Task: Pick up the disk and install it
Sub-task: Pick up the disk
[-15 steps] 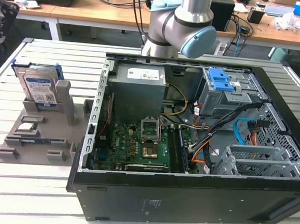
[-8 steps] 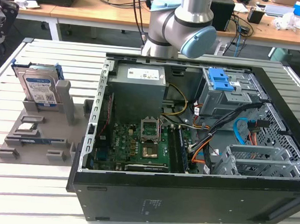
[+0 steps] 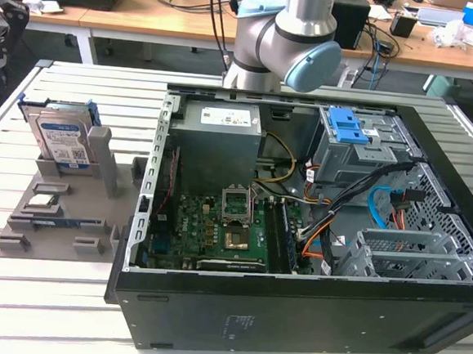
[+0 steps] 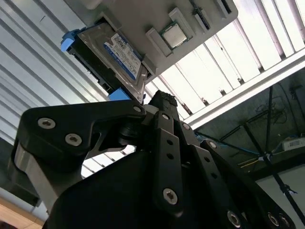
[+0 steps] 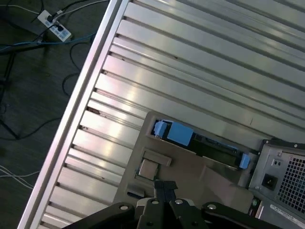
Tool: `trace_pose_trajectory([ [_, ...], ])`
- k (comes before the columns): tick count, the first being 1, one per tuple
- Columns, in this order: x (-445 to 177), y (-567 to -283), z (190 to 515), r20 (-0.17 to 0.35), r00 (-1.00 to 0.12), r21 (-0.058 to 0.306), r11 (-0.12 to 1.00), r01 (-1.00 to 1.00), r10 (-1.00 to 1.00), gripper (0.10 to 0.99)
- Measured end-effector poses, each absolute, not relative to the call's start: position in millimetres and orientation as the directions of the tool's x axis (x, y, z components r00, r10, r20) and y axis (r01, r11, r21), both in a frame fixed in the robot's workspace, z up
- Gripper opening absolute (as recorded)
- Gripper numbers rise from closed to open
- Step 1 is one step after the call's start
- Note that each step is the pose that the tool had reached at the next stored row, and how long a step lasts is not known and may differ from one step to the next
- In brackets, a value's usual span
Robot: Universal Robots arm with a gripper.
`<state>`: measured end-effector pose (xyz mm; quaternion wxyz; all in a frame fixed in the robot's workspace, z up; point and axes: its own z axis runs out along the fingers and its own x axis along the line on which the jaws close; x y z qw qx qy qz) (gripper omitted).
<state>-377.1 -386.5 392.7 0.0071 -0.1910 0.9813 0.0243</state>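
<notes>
The disk, silver with a blue-and-white label and a blue carrier frame, stands upright on edge in a slot at the back of the grey holder, on the exterior view's left. In the second wrist view the disk lies beyond my gripper, whose black fingers meet at the tips with nothing between them. In the first wrist view the gripper hangs well above the holder, and the disk's blue frame shows edge-on past it. The gripper touches nothing.
An open computer case takes up the middle and the exterior view's right, with a grey drive cage and blue latch at its back. A small square chip sits on the holder. The slatted metal table's edge runs near the holder.
</notes>
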Motion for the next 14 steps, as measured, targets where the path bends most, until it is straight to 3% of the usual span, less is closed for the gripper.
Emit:
trace_pose_trajectory([
  [14,-377.1,-386.5,392.7,-0.023,-0.866,0.045,0.865,-0.5,-0.5,0.106],
])
